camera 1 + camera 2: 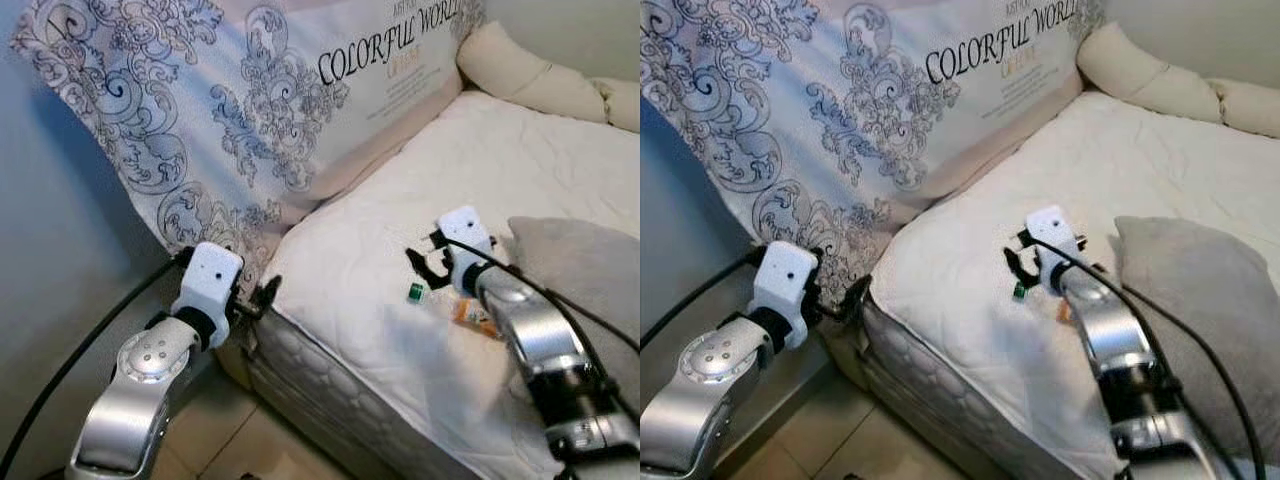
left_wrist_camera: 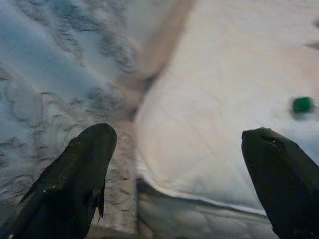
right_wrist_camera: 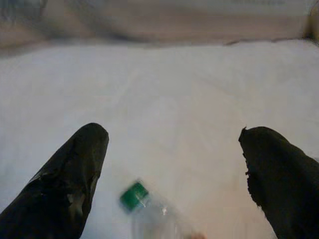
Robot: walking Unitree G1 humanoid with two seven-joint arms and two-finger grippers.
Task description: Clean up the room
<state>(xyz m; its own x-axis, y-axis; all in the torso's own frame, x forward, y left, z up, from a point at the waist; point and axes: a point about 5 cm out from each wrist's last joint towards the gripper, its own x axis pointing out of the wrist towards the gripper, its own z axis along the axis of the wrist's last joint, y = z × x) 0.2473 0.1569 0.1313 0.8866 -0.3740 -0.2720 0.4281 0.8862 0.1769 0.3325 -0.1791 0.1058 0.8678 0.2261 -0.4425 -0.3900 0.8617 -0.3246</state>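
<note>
Far left, a grey wall (image 1: 45, 250), and leaning against it a patterned headboard (image 1: 200, 110) printed with "COLORFUL WORLD". Below, the left gripper (image 1: 262, 297) held at the near corner of the white mattress (image 1: 350, 300), fingers spread wide, pinching nothing; in the left wrist view both black fingertips (image 2: 75, 174) well apart, framing the mattress edge. Beneath, a strip of pale tiled floor (image 1: 230, 440). Toward the middle, a clear plastic bottle with a green cap (image 1: 417, 292) lying on its side on the mattress, orange label showing toward its base, body partly hidden by the arm. Just above and beside it, the right gripper (image 1: 428, 265), fingers likewise spread, hovering over the cap end without touching; in the right wrist view the green cap (image 3: 133, 195) low between the two open fingers (image 3: 70, 184), blurred. Further right, a grey pillow (image 1: 580, 270) on the bed close to the right arm. At the far edge, cream bolster cushions (image 1: 520, 70) along the back.
</note>
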